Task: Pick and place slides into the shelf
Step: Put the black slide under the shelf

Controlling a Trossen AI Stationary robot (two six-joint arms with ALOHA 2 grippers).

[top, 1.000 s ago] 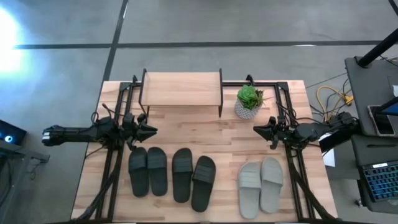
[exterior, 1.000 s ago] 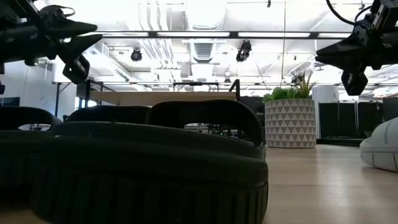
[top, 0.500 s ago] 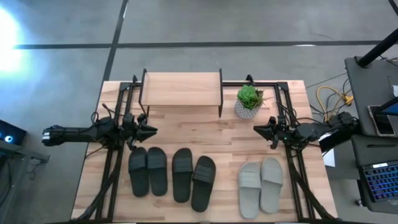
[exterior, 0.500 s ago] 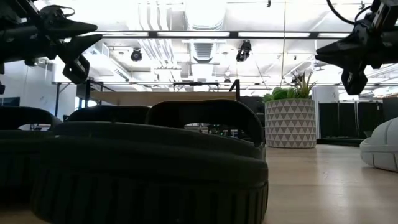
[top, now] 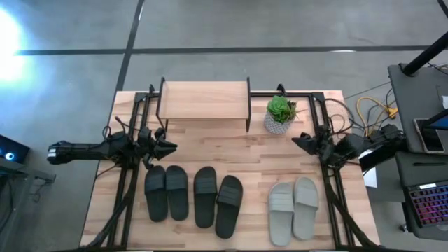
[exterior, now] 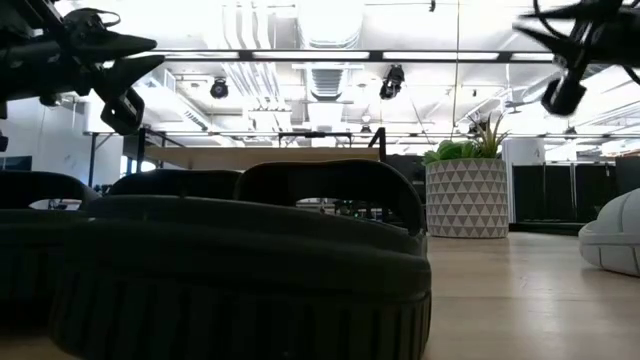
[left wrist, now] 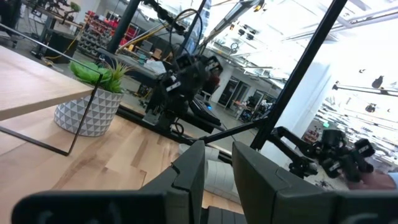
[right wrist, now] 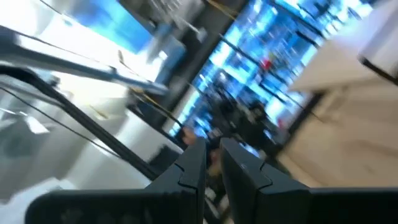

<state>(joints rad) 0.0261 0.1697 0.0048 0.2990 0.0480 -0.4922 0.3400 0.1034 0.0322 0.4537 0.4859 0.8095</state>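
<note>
Three pairs of slides lie sole-down in a row near the table's near edge: a black pair [top: 166, 192], a second black pair [top: 218, 201] and a light grey pair [top: 294, 207]. The shelf [top: 204, 100] stands at the far edge, its plank top bare. My left gripper [top: 173, 147] hovers part open, level, above the table to the far side of the left black pair. My right gripper [top: 295, 138] hovers shut near the plant, on the far side of the grey pair. In the low view a black slide [exterior: 240, 260] fills the foreground.
A small plant in a white patterned pot [top: 280, 115] stands just right of the shelf, close to my right gripper. Black arm frames run along both sides of the table. A bare strip of wood lies between the shelf and the slides.
My right gripper has risen and drawn back a little toward the table's right and far edges, turning as it went. My left gripper and the slides have kept still.
</note>
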